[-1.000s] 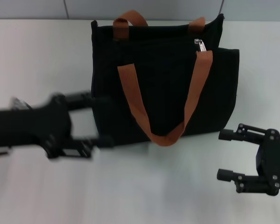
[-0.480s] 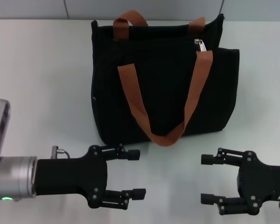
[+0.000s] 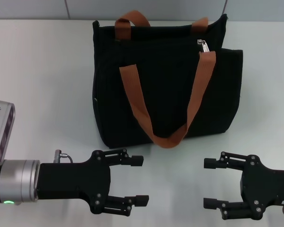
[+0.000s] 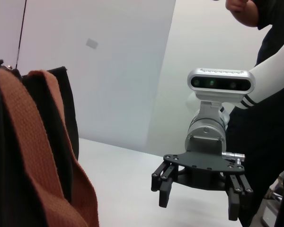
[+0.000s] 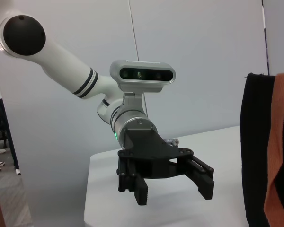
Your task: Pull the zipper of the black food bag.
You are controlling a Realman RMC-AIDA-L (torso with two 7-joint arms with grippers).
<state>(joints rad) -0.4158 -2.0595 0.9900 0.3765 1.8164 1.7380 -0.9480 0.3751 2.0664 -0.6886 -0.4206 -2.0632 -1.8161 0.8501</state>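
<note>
Large boxy black fabric food bag [image 3: 165,85] with orange-brown webbing straps [image 3: 168,97], small silver zipper pull [image 3: 204,45] at 1 o'clock, left gripper [image 3: 135,181] at 7 o'clock, right gripper [image 3: 212,183] at 5 o'clock, fingers apart on both, clear of bag, white table [image 3: 42,71]

The head view looks down from above on the black food bag [image 3: 165,85], both grippers low in frame. Each wrist view sits low and level, facing across — the left sees the right gripper [image 4: 201,189], the right sees the left gripper [image 5: 173,182], bag at frame edge.
</note>
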